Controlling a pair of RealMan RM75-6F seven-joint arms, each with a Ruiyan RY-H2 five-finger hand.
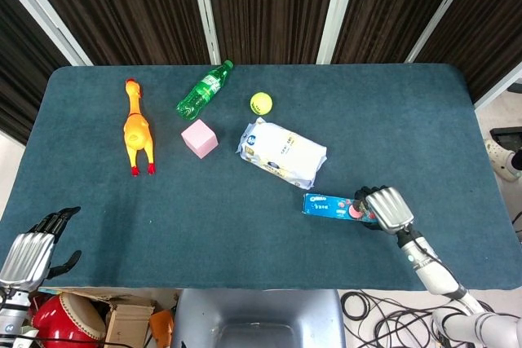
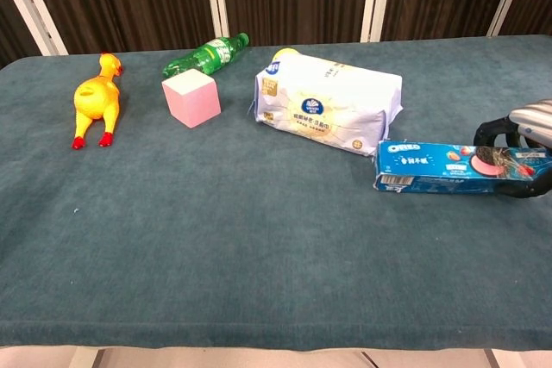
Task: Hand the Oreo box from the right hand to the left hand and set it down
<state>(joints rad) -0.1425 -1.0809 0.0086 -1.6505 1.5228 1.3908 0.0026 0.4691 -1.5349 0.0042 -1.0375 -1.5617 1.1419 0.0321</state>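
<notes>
The blue Oreo box (image 1: 329, 204) (image 2: 435, 166) lies lengthwise at the table's right front, just below the white packet. My right hand (image 1: 387, 206) (image 2: 525, 128) grips its right end, fingers wrapped around it. The box sits level, and whether it touches the cloth I cannot tell. My left hand (image 1: 29, 250) hangs at the table's front left corner, fingers apart and holding nothing; the chest view does not show it.
A white tissue packet (image 1: 282, 153) (image 2: 328, 102) lies close behind the box. Further left are a pink cube (image 1: 199, 138), a green bottle (image 1: 204, 90), a yellow ball (image 1: 261, 103) and a rubber chicken (image 1: 137, 127). The teal table (image 1: 204, 218) stretches between the hands.
</notes>
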